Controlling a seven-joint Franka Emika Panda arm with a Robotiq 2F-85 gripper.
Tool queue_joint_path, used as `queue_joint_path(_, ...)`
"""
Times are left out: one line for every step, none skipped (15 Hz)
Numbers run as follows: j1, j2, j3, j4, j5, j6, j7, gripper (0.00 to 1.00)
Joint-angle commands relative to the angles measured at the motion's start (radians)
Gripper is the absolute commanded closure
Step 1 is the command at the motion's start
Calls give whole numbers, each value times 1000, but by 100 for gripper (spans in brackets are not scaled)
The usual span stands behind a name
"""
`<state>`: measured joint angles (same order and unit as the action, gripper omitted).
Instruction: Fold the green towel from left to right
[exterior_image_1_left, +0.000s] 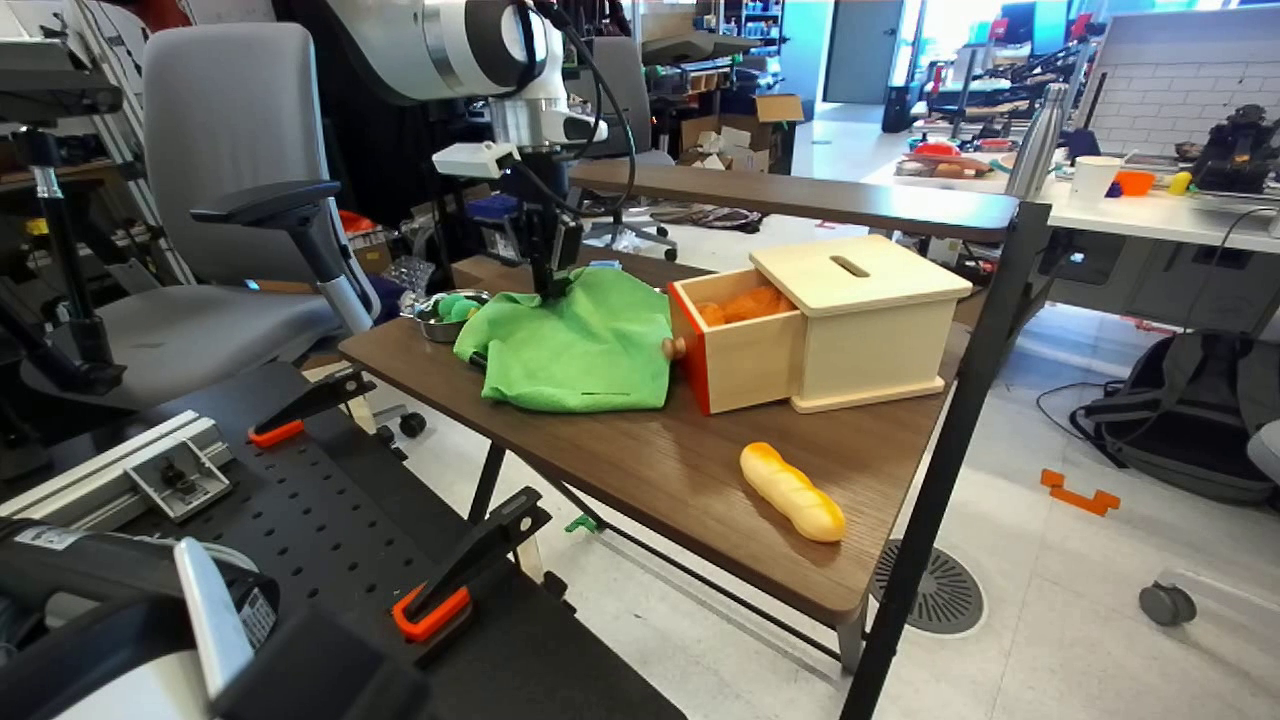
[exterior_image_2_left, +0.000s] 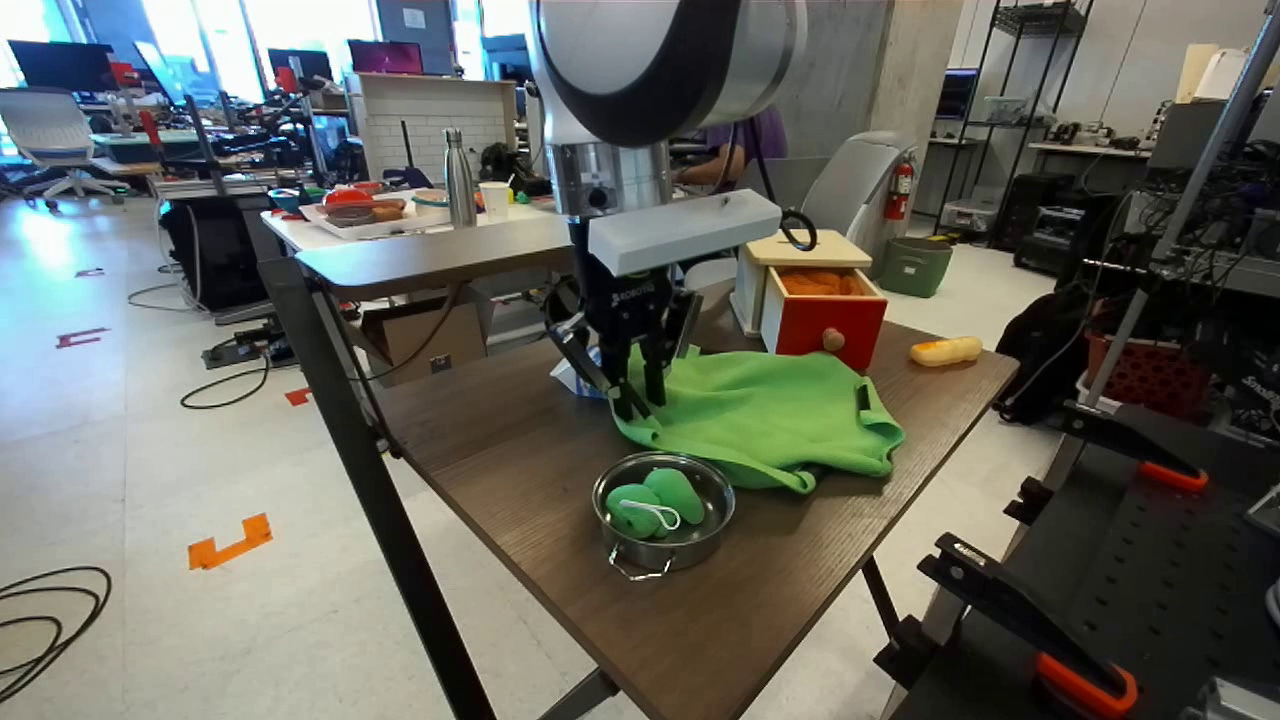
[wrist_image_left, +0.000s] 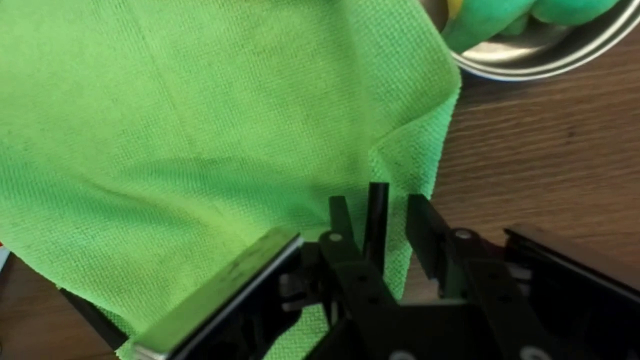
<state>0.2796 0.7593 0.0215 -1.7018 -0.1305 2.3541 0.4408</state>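
Observation:
The green towel (exterior_image_1_left: 590, 345) lies rumpled on the brown table, beside the drawer of the light wooden box. It also shows in an exterior view (exterior_image_2_left: 770, 405) and fills much of the wrist view (wrist_image_left: 210, 115). My gripper (exterior_image_2_left: 640, 400) points down at the towel's edge by the metal bowl's side of the table. In the wrist view the gripper (wrist_image_left: 397, 195) has its fingertips a small gap apart, with green cloth showing between and below them. No pinched fold is visible. In an exterior view the fingertips (exterior_image_1_left: 552, 288) reach the towel's raised back part; whether they touch it is hard to tell.
A metal bowl (exterior_image_2_left: 690, 550) with green items stands close to the towel. The wooden box (exterior_image_1_left: 870, 350) has its red-fronted drawer (exterior_image_1_left: 745, 370) pulled out, with orange cloth inside. A yellow bread stick (exterior_image_1_left: 795, 495) lies near the table's front edge. A raised shelf (exterior_image_1_left: 800, 195) runs behind.

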Motion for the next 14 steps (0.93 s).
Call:
queue_joint_path(18, 3, -21, 30, 7, -27, -4, 95)
queue_joint_path(16, -4, -21, 28, 10, -26, -5, 99)
queue_joint_path(14, -17, -19, 19, 12, -27, -8, 100)
queue_joint_path(13, -33, -18, 5, 10, -19, -12, 100)
queue_joint_path(15, -49, -18, -10, 5, -8, -15, 100)
queue_joint_path(14, -62, -16, -20, 5, -5, -20, 99)
queue_joint_path(13, -79, -17, -33, 2, 2, -23, 99)
queue_joint_path(14, -91, -17, -42, -2, 7, -26, 99)
queue_joint_path(11, -110, -15, -58, -2, 7, -33, 99)
queue_joint_path(9, -129, -13, -74, -1, 7, -37, 99)
queue_joint_path(7, -158, -11, -102, 1, 4, -40, 99)
queue_joint_path(3, -187, -10, -133, 2, 6, -44, 99)
queue_joint_path(0, -219, -12, -166, -1, 7, -44, 99)
queue_joint_path(-2, -245, -14, -193, -3, 4, -42, 99)
